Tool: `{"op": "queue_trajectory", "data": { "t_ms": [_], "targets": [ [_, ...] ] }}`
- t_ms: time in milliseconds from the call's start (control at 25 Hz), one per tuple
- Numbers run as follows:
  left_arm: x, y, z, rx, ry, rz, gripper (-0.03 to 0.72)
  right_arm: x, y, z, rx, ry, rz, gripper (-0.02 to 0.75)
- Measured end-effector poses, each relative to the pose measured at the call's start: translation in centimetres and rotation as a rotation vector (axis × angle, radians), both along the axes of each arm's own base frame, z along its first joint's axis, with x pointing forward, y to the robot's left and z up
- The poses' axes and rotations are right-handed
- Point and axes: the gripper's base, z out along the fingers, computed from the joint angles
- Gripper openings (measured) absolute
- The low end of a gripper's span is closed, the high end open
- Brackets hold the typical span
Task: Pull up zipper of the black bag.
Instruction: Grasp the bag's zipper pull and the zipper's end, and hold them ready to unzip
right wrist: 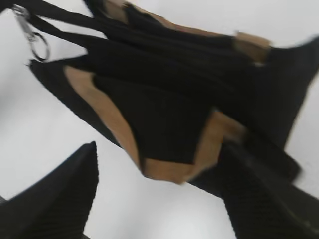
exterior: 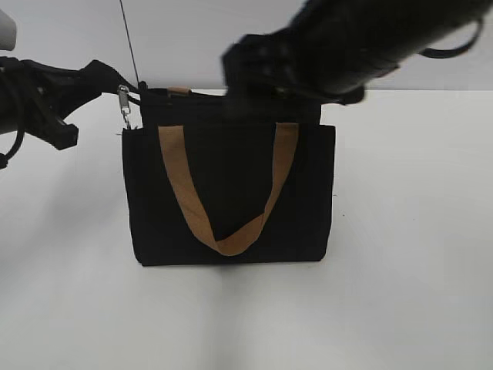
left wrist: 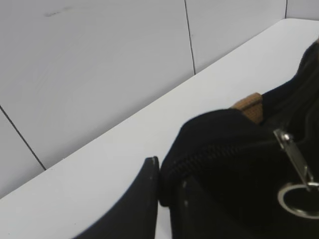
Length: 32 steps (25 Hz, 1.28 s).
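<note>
The black bag [exterior: 231,193] stands upright on the white table, with a tan strap handle [exterior: 185,193] hanging down its front. The zipper [left wrist: 214,152] runs along its top edge. A silver metal clip with a ring [exterior: 123,106] hangs at the zipper's left end and also shows in the left wrist view [left wrist: 295,169]. My left gripper [exterior: 139,91] is shut on the black fabric at the bag's top left corner [left wrist: 164,199]. My right gripper [exterior: 254,65], blurred, hovers over the bag's top edge. In the right wrist view it [right wrist: 159,149] is open and empty above the bag [right wrist: 164,104].
The white table [exterior: 400,293] spreads around the bag. A pale tiled wall [left wrist: 99,64] rises close behind it. A thin dark seam or cable [exterior: 129,38] runs up the wall behind the bag's left corner.
</note>
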Motion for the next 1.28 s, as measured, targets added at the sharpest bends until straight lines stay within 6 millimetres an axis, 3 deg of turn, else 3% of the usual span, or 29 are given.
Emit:
{"op": "queue_trajectory", "data": {
  "t_ms": [200, 400, 720, 1160, 1280],
  "targets": [
    [0.7, 0.0, 1.0, -0.022, -0.028, 0.009, 0.022, 1.6, 6.6, -0.2, 0.105, 0.061, 0.079, 0.461],
    [1.1, -0.1, 1.8, -0.041, -0.044, 0.011, 0.022, 3.0, 9.7, -0.7, 0.19, 0.115, 0.125, 0.393],
    [1.1, -0.2, 1.9, -0.043, -0.045, 0.01, 0.022, 4.3, 11.5, -2.3, 0.219, 0.133, 0.132, 0.384],
    [1.0, -0.3, 1.8, -0.049, -0.03, -0.005, 0.022, 7.1, 12.1, -5.8, 0.236, 0.111, 0.044, 0.378],
    [1.0, -0.4, 1.8, -0.051, -0.025, -0.009, 0.022, 7.6, 12.3, -6.1, 0.258, 0.088, 0.016, 0.333]
  ]
}}
